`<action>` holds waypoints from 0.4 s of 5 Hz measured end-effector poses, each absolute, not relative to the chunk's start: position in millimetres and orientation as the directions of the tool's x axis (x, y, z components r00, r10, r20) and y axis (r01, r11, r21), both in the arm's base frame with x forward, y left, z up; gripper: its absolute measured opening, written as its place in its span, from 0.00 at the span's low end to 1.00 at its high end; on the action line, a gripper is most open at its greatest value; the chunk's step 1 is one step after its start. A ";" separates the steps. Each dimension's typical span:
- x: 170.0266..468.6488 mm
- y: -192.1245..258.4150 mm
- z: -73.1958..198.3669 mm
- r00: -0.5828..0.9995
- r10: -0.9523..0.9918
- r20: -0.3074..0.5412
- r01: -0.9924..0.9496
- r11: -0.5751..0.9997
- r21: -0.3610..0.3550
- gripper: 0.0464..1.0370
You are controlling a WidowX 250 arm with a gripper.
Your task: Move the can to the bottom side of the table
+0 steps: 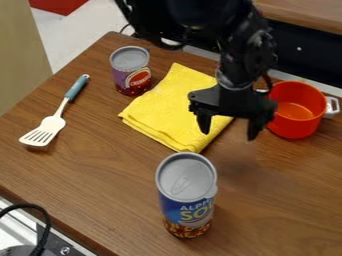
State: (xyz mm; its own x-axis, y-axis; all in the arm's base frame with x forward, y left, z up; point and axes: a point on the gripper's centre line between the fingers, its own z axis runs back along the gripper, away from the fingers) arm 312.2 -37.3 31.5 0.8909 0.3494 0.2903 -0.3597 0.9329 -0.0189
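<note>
Black and two-fingered, the gripper [228, 134] hangs down over the wooden table [107, 165], its fingers spread well apart, at the end of the black arm [237, 55] that comes in from the view's top edge. The finger on the view's left is seen against the yellow cloth, the other against the brown wood.

Below the gripper in the view, and slightly to its left, stands the tall blue cylindrical can [187, 192] with a silver metal lid and pictured food around its base. It is upright on bare wood, apart from the fingers, towards the table's near side. Up and to the left of the gripper, past the cloth, is the short purple-and-red cylindrical can [131, 72], also upright with a silver lid.

Between the gripper and that shorter can lies the folded yellow fabric cloth [163, 112], partly behind the gripper in the view. Just beside the gripper on the view's right sits the round orange-red pot [297, 125], open side up, a light metallic handle [332, 106] on its side farther from the gripper. Well apart from the gripper, at the far left of the tabletop, the white slotted spatula [45, 131] with a blue handle lies flat, its head pointing down and left, away from the shorter can
</note>
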 end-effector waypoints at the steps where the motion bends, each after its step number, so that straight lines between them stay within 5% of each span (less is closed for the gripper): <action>1: 316.6 -12.2 32.8 0.869 0.400 0.293 -0.411 0.911 -0.026 0.96; 2: 324.9 11.0 36.2 0.840 0.441 0.317 -0.450 0.892 -0.048 0.96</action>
